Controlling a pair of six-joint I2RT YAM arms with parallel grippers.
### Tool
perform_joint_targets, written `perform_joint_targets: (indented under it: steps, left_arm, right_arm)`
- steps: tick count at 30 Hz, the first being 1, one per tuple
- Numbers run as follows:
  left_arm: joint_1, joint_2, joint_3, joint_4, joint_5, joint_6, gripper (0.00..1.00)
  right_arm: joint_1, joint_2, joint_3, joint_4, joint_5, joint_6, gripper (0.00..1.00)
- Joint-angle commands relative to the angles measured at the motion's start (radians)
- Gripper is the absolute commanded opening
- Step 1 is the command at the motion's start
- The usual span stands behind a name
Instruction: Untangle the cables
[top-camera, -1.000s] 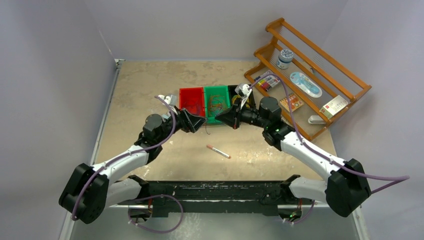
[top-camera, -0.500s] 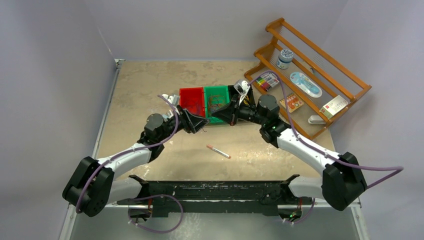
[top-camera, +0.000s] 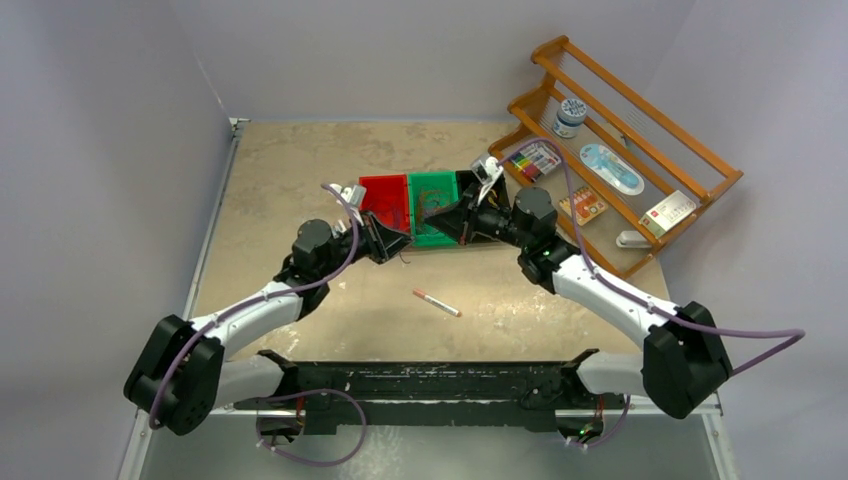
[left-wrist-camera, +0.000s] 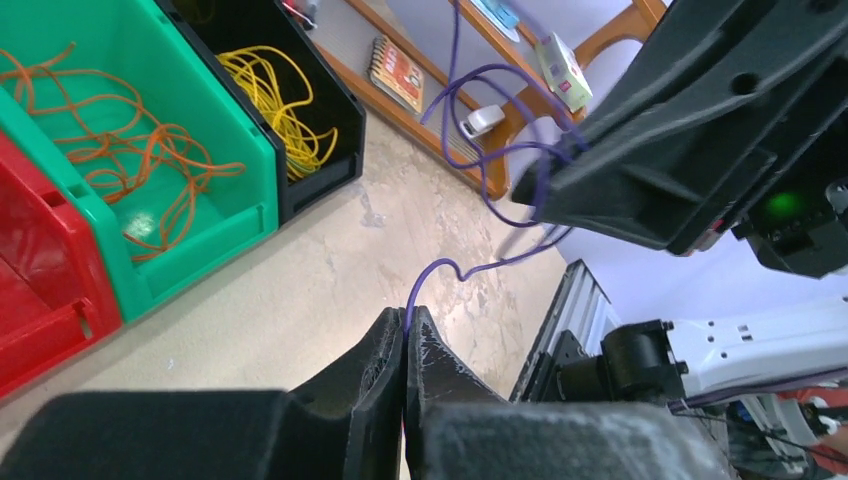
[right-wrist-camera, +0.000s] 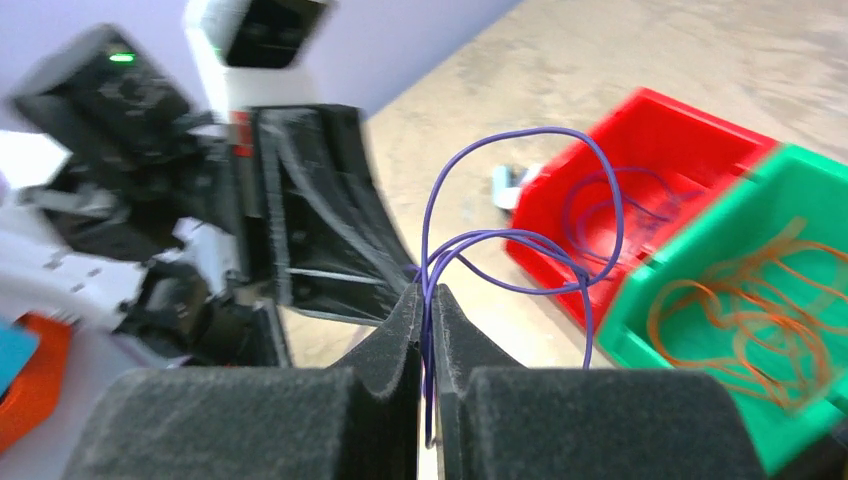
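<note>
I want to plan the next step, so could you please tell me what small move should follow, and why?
Probably ease the two arms gently apart. The left tool and the right tool are each shut on the purple cable, which stands in loose loops between them, so a slow pull should open the loops.

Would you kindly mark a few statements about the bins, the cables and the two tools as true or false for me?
1. The left tool is shut on a purple cable. True.
2. The green bin stands empty. False: it holds orange cables.
3. The right tool stands open. False: it is shut on purple cable.
4. Yellow cables lie in the black bin. True.
5. A pen lies on the table between the arms. True.
</note>
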Motion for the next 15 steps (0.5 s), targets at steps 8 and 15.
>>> perform_joint_targets:
  steps: [8,15]
  left_arm:
    - [-0.005,-0.070,0.294,-0.543,-0.173,0.253,0.00]
    - [-0.016,0.004,0.459,-0.756,-0.118,0.344,0.00]
  right_arm:
    - [-0.002,-0.239,-0.115,-0.301,0.651,0.035,0.39]
    - [-0.002,-0.378,-0.195,-0.314,0.616,-0.054,0.62]
